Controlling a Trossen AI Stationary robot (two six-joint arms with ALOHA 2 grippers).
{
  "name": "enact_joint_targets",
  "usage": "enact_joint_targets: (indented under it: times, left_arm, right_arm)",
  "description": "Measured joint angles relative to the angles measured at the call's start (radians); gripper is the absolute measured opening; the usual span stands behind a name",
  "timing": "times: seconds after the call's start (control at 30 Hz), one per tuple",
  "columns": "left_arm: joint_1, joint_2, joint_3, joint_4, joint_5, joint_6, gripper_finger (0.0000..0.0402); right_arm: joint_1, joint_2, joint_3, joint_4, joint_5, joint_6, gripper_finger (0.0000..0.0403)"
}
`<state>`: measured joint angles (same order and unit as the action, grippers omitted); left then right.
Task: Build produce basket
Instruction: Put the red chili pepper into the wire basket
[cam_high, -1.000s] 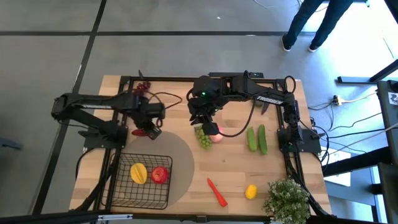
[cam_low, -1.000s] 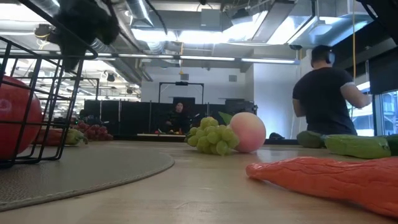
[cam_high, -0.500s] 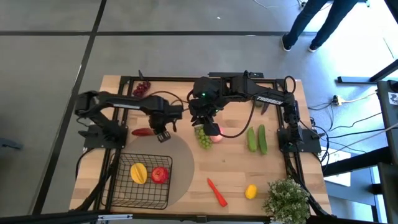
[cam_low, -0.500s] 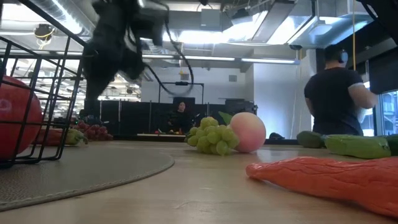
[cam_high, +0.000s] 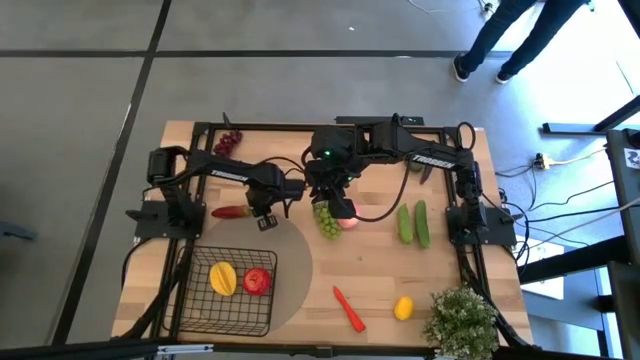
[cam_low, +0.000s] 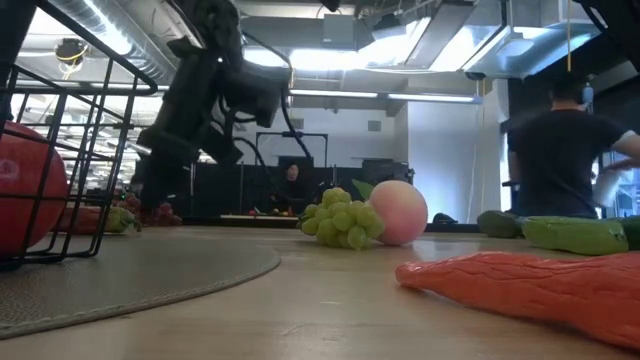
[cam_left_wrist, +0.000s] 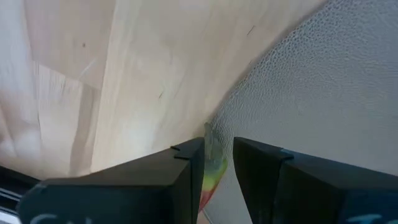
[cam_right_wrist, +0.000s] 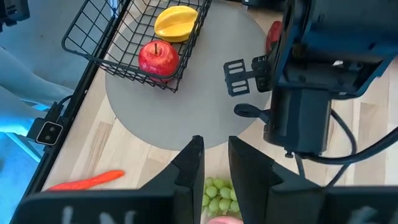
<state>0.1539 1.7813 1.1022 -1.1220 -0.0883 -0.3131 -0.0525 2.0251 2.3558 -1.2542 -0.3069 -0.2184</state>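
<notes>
The black wire basket (cam_high: 200, 320) stands on the round grey mat (cam_high: 290, 265) and holds a red apple (cam_high: 257, 281) and a yellow fruit (cam_high: 222, 277). My left gripper (cam_high: 267, 216) points down, low over the mat's far edge, its fingers (cam_right_wrist: 234, 66) a little apart with nothing between them. A red and yellow-green fruit (cam_high: 232, 212) lies on the table to its left. My right gripper (cam_right_wrist: 214, 146) hangs high over the green grapes (cam_high: 327, 224) and pink peach (cam_high: 347, 220), open by a narrow gap.
Two green cucumbers (cam_high: 413, 223) lie right of the peach. An orange-red chili (cam_high: 348, 308) and a lemon (cam_high: 403, 308) lie near the front edge, purple grapes (cam_high: 228, 143) at the far left. A potted plant (cam_high: 462, 320) fills the front right corner. A person stands beyond the table.
My left gripper has swung toward the table's right edge and come down, from over the red fruit to the mat's far edge, rolling its wrist on the way. My right arm has kept still.
</notes>
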Motion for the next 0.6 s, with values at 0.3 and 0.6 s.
enact_joint_targets:
  times: [0.3, 0.6]
  left_arm:
    - [0.000, 0.022, -0.001, -0.011, -0.003, 0.006, 0.0074]
    - [0.000, 0.022, -0.001, -0.043, -0.003, 0.010, 0.0074]
  right_arm:
    - [0.000, 0.000, 0.000, -0.008, 0.000, -0.001, 0.0071]
    - [0.000, 0.000, 0.000, -0.009, 0.000, -0.003, 0.0071]
